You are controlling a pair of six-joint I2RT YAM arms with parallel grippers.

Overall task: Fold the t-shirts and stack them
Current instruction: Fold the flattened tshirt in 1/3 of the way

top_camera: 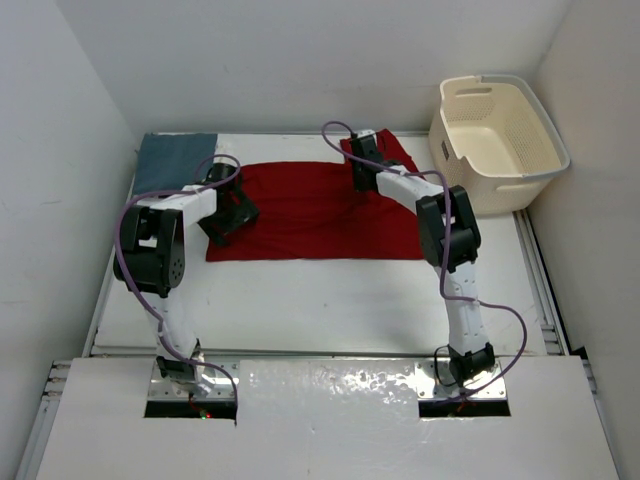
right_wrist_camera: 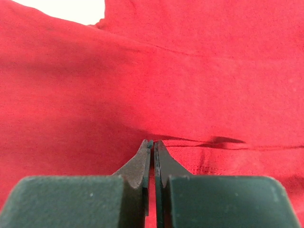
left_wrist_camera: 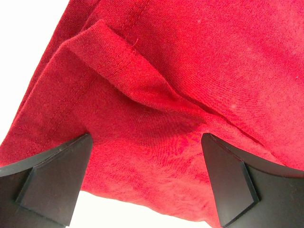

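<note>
The red t-shirt (top_camera: 310, 215) lies spread flat across the far middle of the table. My left gripper (top_camera: 228, 218) is at its left edge. In the left wrist view it (left_wrist_camera: 146, 142) is open, jaws wide apart over a folded hem of the red cloth (left_wrist_camera: 190, 57). My right gripper (top_camera: 360, 145) is at the shirt's far edge beside a sleeve. In the right wrist view it (right_wrist_camera: 153, 141) is shut, its tips pinching the red cloth (right_wrist_camera: 213, 71) at a fold line. The blue-grey t-shirt (top_camera: 172, 160) lies folded at the far left corner. The white t-shirt is out of view.
A cream perforated laundry basket (top_camera: 500, 140) stands at the far right corner, close to the right arm's elbow. Walls close in on the left, back and right. White table surface lies between the red shirt and the arm bases.
</note>
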